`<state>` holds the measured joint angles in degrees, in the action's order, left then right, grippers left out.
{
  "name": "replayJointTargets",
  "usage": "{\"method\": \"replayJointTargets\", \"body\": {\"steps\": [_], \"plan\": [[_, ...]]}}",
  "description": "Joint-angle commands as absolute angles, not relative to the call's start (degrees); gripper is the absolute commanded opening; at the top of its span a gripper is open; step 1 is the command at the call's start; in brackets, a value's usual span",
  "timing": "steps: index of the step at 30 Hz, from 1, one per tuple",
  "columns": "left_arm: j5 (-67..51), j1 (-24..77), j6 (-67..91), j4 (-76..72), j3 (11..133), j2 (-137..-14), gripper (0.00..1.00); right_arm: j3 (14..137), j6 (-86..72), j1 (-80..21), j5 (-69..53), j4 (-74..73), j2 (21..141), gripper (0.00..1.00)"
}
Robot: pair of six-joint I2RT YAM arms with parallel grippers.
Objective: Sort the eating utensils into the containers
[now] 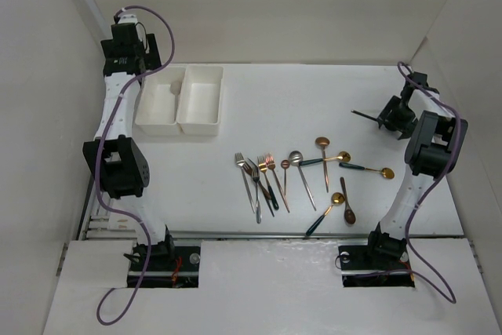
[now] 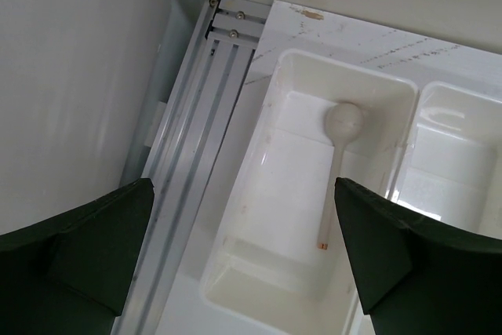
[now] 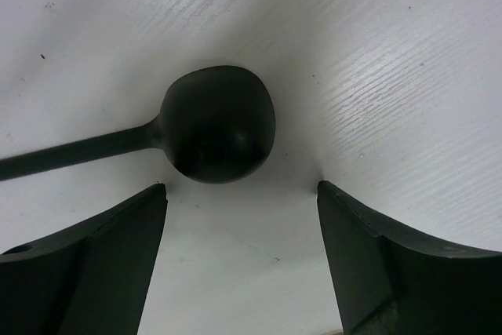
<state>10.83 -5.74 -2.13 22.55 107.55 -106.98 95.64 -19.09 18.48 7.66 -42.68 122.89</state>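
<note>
Two joined white bins stand at the back left: the left bin (image 1: 157,109) and the right bin (image 1: 201,103). A pale spoon (image 2: 343,125) lies in the left bin (image 2: 274,217); the right bin (image 2: 455,154) shows nothing inside. My left gripper (image 1: 141,56) hangs open and empty near the left bin's back left corner. Several forks (image 1: 252,176) and spoons (image 1: 321,147) lie in a cluster mid-table. A black spoon (image 1: 365,114) lies apart at the right. My right gripper (image 1: 386,119) is open and empty, its fingertips (image 3: 149,202) just short of the spoon's bowl (image 3: 220,123).
White enclosure walls stand close on the left, back and right. A metal rail (image 2: 200,139) runs along the table edge left of the bins. Green-handled spoons (image 1: 362,167) lie at the right of the cluster, near the right arm.
</note>
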Motion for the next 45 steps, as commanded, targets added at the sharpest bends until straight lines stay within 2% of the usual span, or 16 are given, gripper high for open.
{"method": "replayJointTargets", "body": {"steps": [1, 5, 13, 21, 30, 38, 39, 41, 42, 45], "plan": [[10.0, -5.9, -1.2, 21.6, 106.5, -104.4, 1.00, 95.7, -22.2, 19.9, 6.9, -39.6, 118.6, 0.82], [9.4, -5.9, -0.7, 21.6, 106.0, -104.4, 1.00, 97.4, -29.9, 20.0, 4.8, -38.0, 117.2, 0.83], [9.4, -5.9, -0.2, 21.1, 102.8, -103.2, 1.00, 102.9, -45.0, 20.6, 9.2, -41.0, 123.9, 0.85], [11.7, -5.9, -0.2, 19.4, 99.8, -102.7, 1.00, 108.0, -47.1, 20.6, 13.2, -46.0, 127.8, 0.83], [12.2, -5.9, -0.7, 18.4, 99.8, -103.3, 1.00, 106.2, -47.1, 20.6, 13.2, -46.7, 128.4, 0.78], [12.2, -5.9, -1.2, 18.4, 99.8, -103.8, 0.96, 106.2, -47.1, 20.6, 12.7, -46.7, 128.9, 0.54], [11.7, -5.9, -1.8, 18.4, 99.8, -103.8, 0.95, 106.2, -47.1, 20.6, 12.7, -46.7, 128.9, 0.45], [10.7, -5.9, -1.8, 18.4, 99.8, -103.8, 0.93, 105.6, -46.1, 20.6, 12.7, -46.1, 128.9, 0.37], [9.3, -5.9, -2.5, 18.9, 99.8, -103.3, 0.93, 105.6, -46.1, 20.6, 12.7, -45.6, 128.9, 0.28], [8.5, -5.2, -3.9, 19.5, 99.8, -103.3, 0.91, 105.0, -44.0, 20.6, 12.7, -44.9, 128.4, 0.16]]}}
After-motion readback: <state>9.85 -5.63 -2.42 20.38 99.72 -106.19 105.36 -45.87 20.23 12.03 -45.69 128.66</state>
